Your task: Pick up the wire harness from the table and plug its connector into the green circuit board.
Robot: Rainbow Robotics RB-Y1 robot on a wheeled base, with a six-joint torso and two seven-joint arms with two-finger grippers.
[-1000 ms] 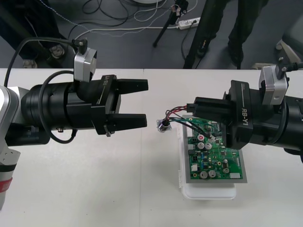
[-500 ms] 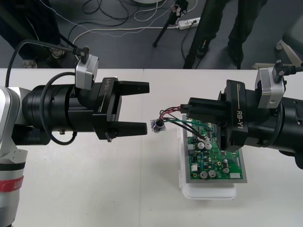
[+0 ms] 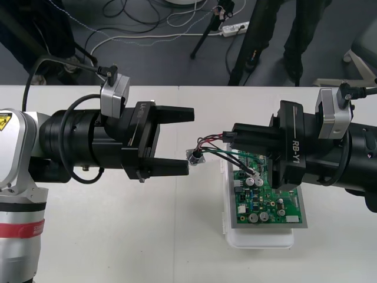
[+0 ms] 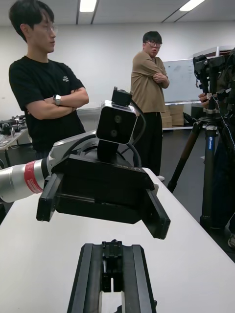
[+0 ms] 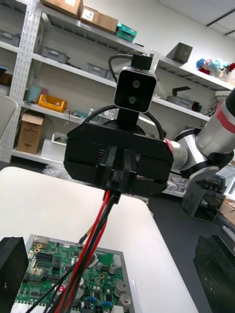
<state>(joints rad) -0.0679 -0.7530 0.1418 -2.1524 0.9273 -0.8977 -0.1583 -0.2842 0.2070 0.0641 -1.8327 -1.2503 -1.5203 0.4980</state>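
**Front view.** The left gripper (image 3: 191,141) reaches in over the table (image 3: 118,236) from its left edge. Its two fingers are spread wide with nothing between them. Facing it from the right edge, the right gripper (image 3: 231,139) has its fingers closed on the small black plug (image 3: 227,137) of the wire harness (image 3: 209,144), which is held in the air. From the plug, thin red and black wires arc out to the round metal socket (image 3: 194,156). The socket hangs between the two grippers, just beside the tip of the left gripper's nearer finger. Green and black wires run back down over the far left corner of the green circuit board (image 3: 268,197); they end near its silver capacitors. The board lies on a white base (image 3: 259,240) right of the table's middle, partly under the right gripper.

**Right wrist view.** The right arm's own fingers (image 4: 85,279) stand close together, with the black plug clamped in the narrow gap. Opposite is the left gripper, with a camera (image 4: 116,122) on top. Both its fingers are splayed far apart above the pale table.

**Left wrist view.** The left arm's fingers (image 5: 215,266) stand far apart, one to either side of the board. The right gripper faces them and nips the plug. Red and black wires drop from the plug toward the board's green face, which is crowded with small components.
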